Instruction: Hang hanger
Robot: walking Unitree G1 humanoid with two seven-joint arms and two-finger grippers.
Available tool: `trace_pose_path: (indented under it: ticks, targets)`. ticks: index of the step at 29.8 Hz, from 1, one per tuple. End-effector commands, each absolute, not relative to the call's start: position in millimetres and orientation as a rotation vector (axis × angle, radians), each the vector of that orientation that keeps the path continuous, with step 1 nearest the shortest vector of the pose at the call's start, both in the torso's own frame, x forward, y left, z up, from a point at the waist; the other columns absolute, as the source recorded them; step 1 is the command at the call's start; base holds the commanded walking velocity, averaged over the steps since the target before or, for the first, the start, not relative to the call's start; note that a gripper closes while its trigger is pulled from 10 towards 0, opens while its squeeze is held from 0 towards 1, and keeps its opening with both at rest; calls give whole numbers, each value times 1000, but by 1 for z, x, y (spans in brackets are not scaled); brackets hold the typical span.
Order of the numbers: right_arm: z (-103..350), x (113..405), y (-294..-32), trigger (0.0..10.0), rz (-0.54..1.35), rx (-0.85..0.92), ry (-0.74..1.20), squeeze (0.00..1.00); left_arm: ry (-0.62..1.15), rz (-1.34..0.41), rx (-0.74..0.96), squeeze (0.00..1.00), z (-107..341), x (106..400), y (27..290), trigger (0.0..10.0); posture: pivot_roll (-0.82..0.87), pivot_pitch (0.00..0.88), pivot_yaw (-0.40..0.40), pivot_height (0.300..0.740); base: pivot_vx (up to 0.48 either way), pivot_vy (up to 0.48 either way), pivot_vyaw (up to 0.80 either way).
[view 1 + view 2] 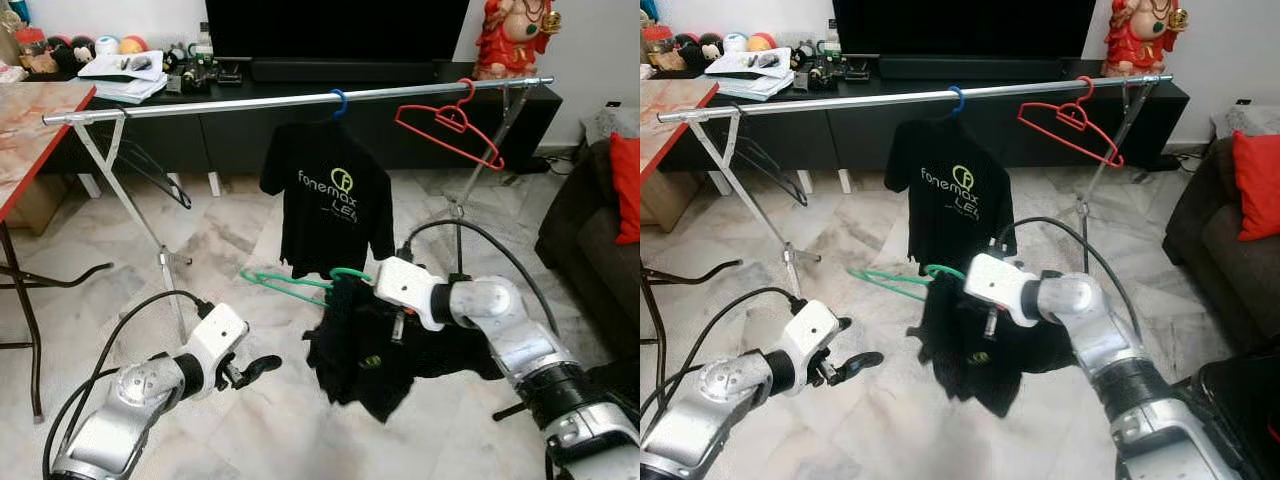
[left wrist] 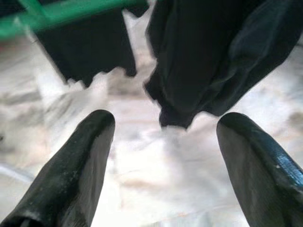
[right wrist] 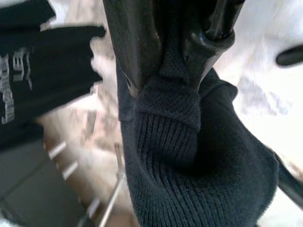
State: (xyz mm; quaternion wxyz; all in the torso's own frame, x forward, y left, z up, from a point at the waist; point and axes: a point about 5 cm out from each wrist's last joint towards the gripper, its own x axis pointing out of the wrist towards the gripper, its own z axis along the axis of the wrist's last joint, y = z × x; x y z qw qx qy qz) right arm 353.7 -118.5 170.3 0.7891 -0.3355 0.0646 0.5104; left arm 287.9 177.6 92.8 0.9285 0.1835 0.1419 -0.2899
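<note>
A silver clothes rail [image 1: 250, 101] spans the room. On it hang a black printed T-shirt [image 1: 328, 205] on a blue hanger and a bare red hanger [image 1: 448, 122]. Below the T-shirt, my right gripper [image 1: 348, 290] is shut on the collar of a black garment [image 1: 365, 355], which droops toward the floor. The right wrist view shows the knit collar [image 3: 170, 118] pinched between the fingers. A green hanger [image 1: 288, 283] sticks out to the left of that gripper, level with the collar. My left gripper [image 1: 258, 368] is open, low and left of the garment, with nothing in it. In its wrist view the garment [image 2: 213, 56] and green hanger [image 2: 57, 12] lie ahead.
A thin black hanger [image 1: 150, 170] hangs by the rail's left leg [image 1: 130, 215]. A red-edged table [image 1: 30, 130] stands at the left and a dark sofa with a red cushion [image 1: 625, 185] at the right. A TV console [image 1: 300, 70] is behind the rail. The floor is marble.
</note>
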Motion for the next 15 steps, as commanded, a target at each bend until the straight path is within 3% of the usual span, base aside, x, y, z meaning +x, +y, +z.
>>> trace_pose_path:
  ticks: [1,13,14,15]
  targets:
    - [185,352,-111,0,1110,-705,66,0,313,-540,386,0,81,287,183,10000,12,111,-34,740,0,0,0]
    - [198,338,-82,0,1133,-677,-4,0,331,-382,409,0,48,289,182,10000,0,105,-26,740,0,0,0]
    - [198,335,-77,0,1148,-665,-10,0,332,-386,386,1000,44,289,180,10000,-7,104,-27,740,0,0,0]
    - [199,333,-75,0,1155,-663,-13,0,330,-392,380,1000,43,289,178,10000,-12,103,-28,740,0,0,0]
